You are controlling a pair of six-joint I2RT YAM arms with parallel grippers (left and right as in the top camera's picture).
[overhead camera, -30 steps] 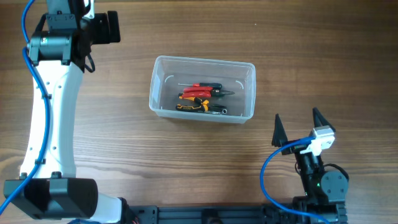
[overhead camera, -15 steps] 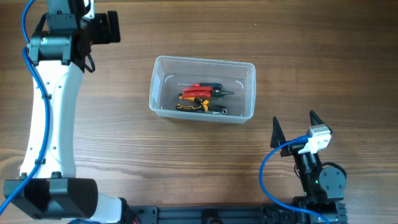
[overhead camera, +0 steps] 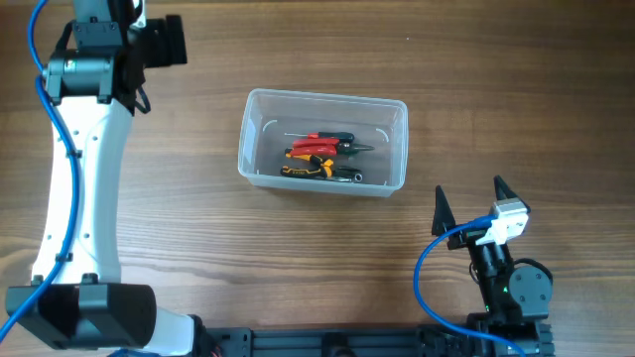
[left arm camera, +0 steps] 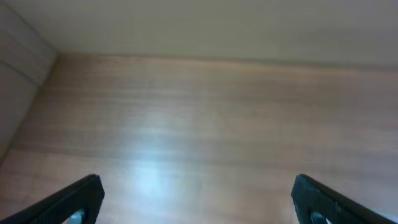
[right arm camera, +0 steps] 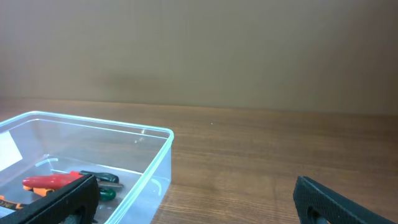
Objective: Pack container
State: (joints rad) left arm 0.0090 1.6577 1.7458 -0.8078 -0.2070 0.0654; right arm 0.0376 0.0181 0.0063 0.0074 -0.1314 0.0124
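Note:
The clear plastic container [overhead camera: 395, 115] stands mid-table and holds several hand tools: red-handled pliers [overhead camera: 310, 149], a red and green screwdriver [overhead camera: 327, 138] and a yellow-handled tool [overhead camera: 303, 171]. It also shows in the right wrist view [right arm camera: 149, 132], with the tools [right arm camera: 50, 182] inside. My right gripper [overhead camera: 470, 201] is open and empty, near the front edge, to the right of and nearer than the container. In its wrist view the container's far right corner shows between the fingers. My left gripper [left arm camera: 198, 198] is open and empty at the table's far left corner, over bare wood.
The white left arm [overhead camera: 84, 178] runs along the table's left side. A blue cable [overhead camera: 425, 283] loops by the right arm's base. A wall stands behind the table in the right wrist view.
The right gripper shifted slightly a second ago and has held still since. The container and tools have not moved.

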